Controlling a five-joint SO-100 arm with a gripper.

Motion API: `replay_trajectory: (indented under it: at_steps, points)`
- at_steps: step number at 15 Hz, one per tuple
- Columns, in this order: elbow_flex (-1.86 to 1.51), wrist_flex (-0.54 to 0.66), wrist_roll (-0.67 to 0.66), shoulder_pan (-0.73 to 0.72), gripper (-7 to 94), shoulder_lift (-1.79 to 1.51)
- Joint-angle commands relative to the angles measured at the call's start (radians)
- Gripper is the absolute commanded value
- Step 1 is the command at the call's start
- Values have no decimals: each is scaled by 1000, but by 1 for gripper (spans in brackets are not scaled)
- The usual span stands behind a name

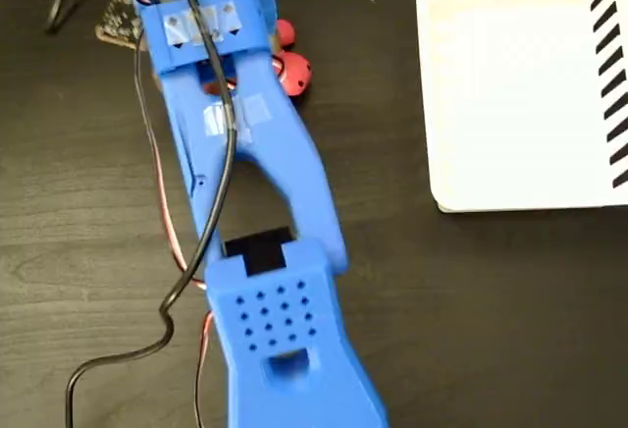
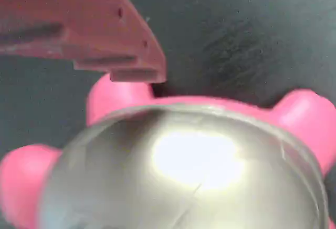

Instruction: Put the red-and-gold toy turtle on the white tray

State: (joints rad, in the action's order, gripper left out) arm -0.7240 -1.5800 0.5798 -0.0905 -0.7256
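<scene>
The red-and-gold toy turtle lies on the dark table at the top of the fixed view. Only its coral-red parts show there, beside the blue wrist housing. My gripper is down over it, and the housing hides its jaws. In the wrist view the turtle's shiny gold shell fills the lower frame, with pink feet sticking out around it. One finger reaches to the far side of the turtle, its tip next to a foot. The other finger is out of view. The white tray lies at the upper right, apart from the turtle.
The blue arm stretches from the bottom of the fixed view up to the turtle. Black and red cables run along its left side. A small circuit board sits at the top left. Dark table lies between arm and tray.
</scene>
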Motion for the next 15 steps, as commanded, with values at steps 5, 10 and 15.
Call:
replay_trajectory:
  at_steps: [5, 10, 15]
  points:
    - [121, -5, 9, -3, 64, 46]
    - [147, 3, 5, -2, 44, 74]
    - [61, 77, 5, 15, 4, 15]
